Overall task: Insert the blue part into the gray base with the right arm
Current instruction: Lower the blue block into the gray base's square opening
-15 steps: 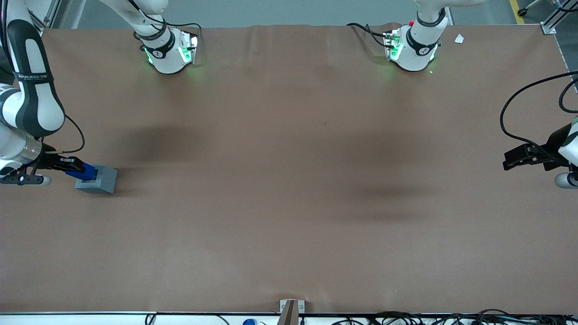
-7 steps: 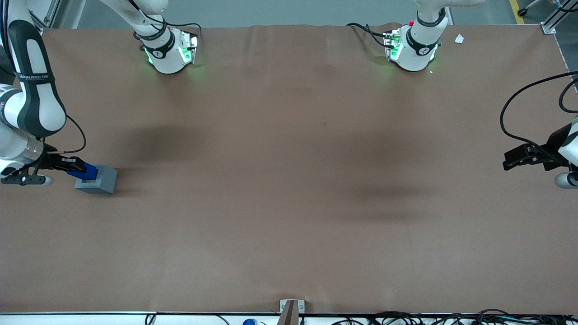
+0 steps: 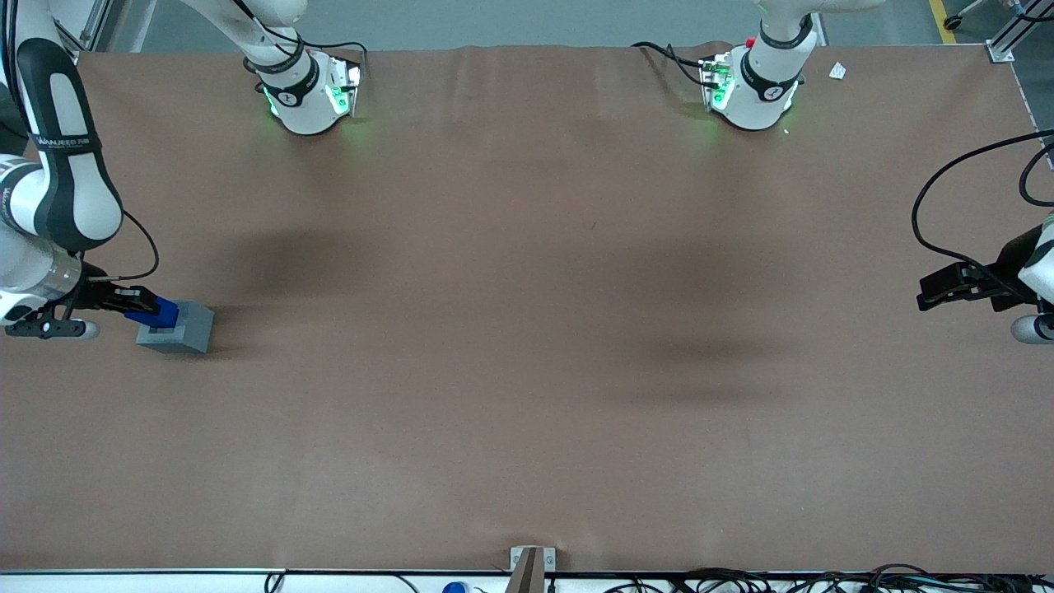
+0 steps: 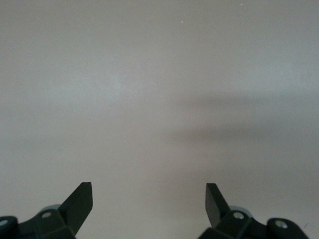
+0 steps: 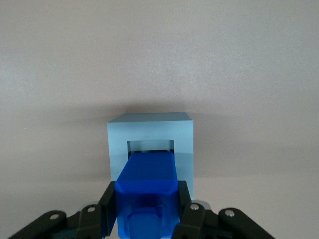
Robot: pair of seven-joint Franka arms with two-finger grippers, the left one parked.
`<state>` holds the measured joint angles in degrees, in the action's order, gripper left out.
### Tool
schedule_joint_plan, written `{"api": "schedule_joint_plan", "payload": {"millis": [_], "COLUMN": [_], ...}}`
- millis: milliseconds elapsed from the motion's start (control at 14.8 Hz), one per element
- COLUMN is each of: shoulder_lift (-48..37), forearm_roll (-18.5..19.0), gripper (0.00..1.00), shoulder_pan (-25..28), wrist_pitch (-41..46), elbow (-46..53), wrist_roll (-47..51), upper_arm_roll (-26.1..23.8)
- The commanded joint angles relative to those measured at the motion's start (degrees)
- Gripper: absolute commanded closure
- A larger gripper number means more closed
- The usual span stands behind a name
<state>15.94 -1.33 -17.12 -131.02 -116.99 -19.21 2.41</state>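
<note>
The gray base [image 3: 183, 327] stands on the brown table at the working arm's end. My right arm [image 3: 58, 173] reaches down to it, and its gripper [image 3: 140, 310] is shut on the blue part [image 3: 156, 311], which hangs upright just above the base's top. In the right wrist view the blue part [image 5: 148, 189] is clamped between the two black fingers [image 5: 110, 201], and its leading end sits at the mouth of the square recess in the gray base [image 5: 150, 134]. How deep it reaches into the recess is hidden.
Two white arm pedestals with green lights [image 3: 309, 95] [image 3: 753, 91] stand at the table's edge farthest from the front camera. A small bracket [image 3: 531, 560] sits at the nearest edge.
My gripper with the blue part has shifted slightly over the base; the gray base has stayed in place.
</note>
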Motion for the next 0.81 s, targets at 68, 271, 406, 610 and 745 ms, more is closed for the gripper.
{"api": "schedule_joint_plan", "payload": {"millis": [68,271,406,610,745], "shoulder_lift": [-0.47,-0.30,-0.12,0.05,0.14], "forearm_roll": [-0.08,-0.17,-0.17,-0.17,-0.17], "gripper": [0.87,0.87,0.87,0.87,0.87], "shoulder_pan": [-0.29,-0.28,-0.28,-0.37,-0.46], "wrist_pitch": [-0.64,-0.73,-0.81,-1.16,-1.43], "elbow": [-0.88,-0.88,-0.79,-0.79,-0.79], "wrist_roll": [0.14,0.14,0.14,0.05,0.05], "upper_arm_roll": [-0.65,-0.65,-0.65,-0.65,-0.65]}}
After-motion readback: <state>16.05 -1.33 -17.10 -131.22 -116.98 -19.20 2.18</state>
